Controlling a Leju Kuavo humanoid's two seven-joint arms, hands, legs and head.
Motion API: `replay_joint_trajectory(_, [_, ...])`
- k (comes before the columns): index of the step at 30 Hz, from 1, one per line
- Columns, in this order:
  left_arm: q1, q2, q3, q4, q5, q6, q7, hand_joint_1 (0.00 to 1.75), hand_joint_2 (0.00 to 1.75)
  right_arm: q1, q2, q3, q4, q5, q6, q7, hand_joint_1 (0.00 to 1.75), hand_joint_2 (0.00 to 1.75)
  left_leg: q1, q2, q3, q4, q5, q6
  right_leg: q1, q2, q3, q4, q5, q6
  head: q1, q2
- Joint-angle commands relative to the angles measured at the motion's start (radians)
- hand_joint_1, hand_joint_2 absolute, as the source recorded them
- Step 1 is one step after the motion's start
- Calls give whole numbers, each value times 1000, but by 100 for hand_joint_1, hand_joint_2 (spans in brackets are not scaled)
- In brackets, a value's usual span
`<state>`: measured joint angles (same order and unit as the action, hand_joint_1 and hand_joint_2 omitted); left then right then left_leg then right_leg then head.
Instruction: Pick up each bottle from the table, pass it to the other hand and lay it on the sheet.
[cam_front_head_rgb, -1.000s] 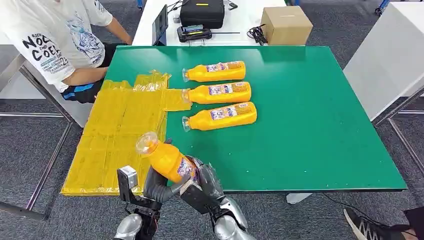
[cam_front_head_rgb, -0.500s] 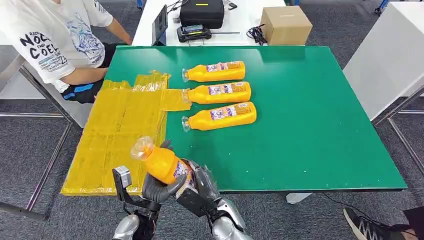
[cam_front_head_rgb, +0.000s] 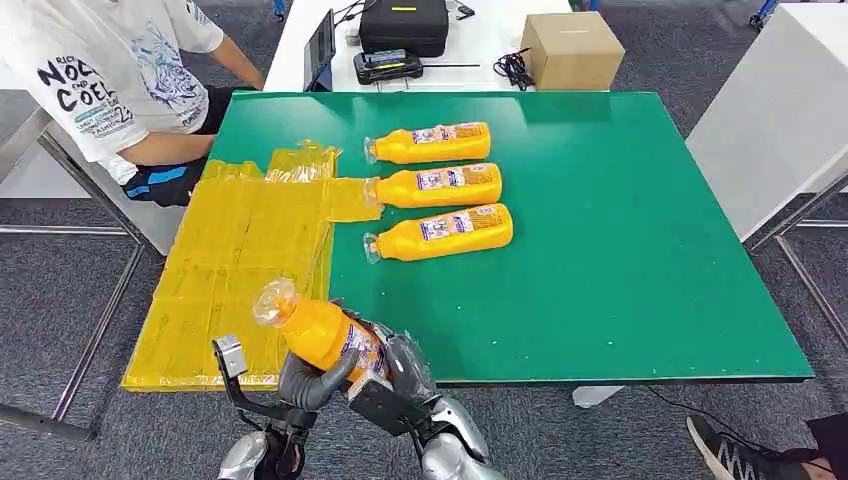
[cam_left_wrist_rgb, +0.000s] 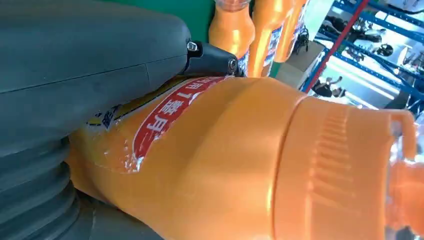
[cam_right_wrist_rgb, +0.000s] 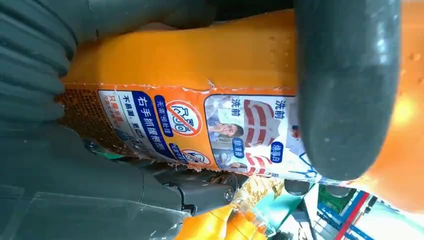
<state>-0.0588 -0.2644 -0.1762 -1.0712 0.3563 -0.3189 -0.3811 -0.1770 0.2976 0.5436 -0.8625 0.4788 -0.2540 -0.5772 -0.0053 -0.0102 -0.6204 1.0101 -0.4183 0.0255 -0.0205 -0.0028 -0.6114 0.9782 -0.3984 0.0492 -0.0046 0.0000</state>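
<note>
The glossy orange plastic bottle (cam_front_head_rgb: 318, 332), clear-capped and paper-labelled, tilts over the table's (cam_front_head_rgb: 620, 250) near edge, gripped by the left robot hand (cam_front_head_rgb: 310, 380) and apparently the right robot hand (cam_front_head_rgb: 395, 372), beside the crinkled yellow sheet (cam_front_head_rgb: 240, 260).

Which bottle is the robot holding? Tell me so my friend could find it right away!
Look at the green table, then go to its near edge beside the yellow sheet. There the left hand and right hand hold an orange bottle together. It is the only bottle up off the table, tilted with its clear cap toward the sheet; the three others lie flat in a row.
</note>
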Motion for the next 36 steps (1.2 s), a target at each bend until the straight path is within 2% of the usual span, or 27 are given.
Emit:
replay_joint_trajectory(1, [-19, 11, -36, 19, 17, -30, -6, 175, 175, -27, -6, 31, 82, 9, 1, 19, 175, 175, 1, 1, 5, 0, -2, -1, 2, 0, 5, -1, -2, -2, 0, 0])
replay_joint_trajectory(4, [-16, 9, -28, 1, 16, -19, -4, 175, 175, -24, -5, 28, 81, 13, -10, 21, 175, 175, 1, 0, 4, -1, -1, -1, 1, 0, 4, -1, -1, -2, 0, 0])
replay_joint_trajectory(6, [-10, 7, -22, -8, 17, -12, -5, 175, 175, -20, -5, 19, 72, 16, -35, 27, 0, 175, 1, 0, 4, 0, -2, -2, 1, 0, 5, -1, -1, -2, 0, 0])
replay_joint_trajectory(8, [-2, 7, -18, -17, 16, -5, -5, 175, 175, -15, -5, 13, 51, 17, -43, 37, 0, 175, 2, 1, 6, 0, -3, -2, 2, 0, 6, -1, -2, -2, 0, 0])
replay_joint_trajectory(9, [2, 8, -17, -24, 14, -1, -7, 175, 175, -13, -7, 16, 38, 22, -43, 39, 0, 0, 1, 1, 5, 0, -2, -2, 1, 0, 5, -1, -2, -2, 0, 0])
replay_joint_trajectory(13, [17, 10, -5, -40, 5, 26, -13, 175, 175, 21, -22, -8, -88, -1, -38, 55, 0, 0, 1, 1, 3, 0, -2, -1, 1, 0, 3, -1, -1, -1, 0, 0])
replay_joint_trajectory(17, [22, 10, 7, -35, -2, 37, -24, 175, 175, 75, -53, -33, -283, -91, 54, 55, 0, 0, 0, -1, 2, 0, -1, -1, 0, -1, 2, 0, -1, -1, 0, 0])
replay_joint_trajectory(23, [18, 8, 13, -19, -4, 38, -32, 175, 175, 102, -67, -40, -364, -142, 117, 50, 0, 0, 1, 0, 3, 0, -2, -1, 1, 0, 3, -1, -1, -2, 0, 0])
replay_joint_trajectory(36, [13, 6, 27, -12, 1, 54, -38, 175, 175, 127, -72, -29, -437, -169, 153, 32, 0, 0, 1, 0, 4, -1, -2, -1, 1, 0, 4, -1, -2, -2, 0, 0])
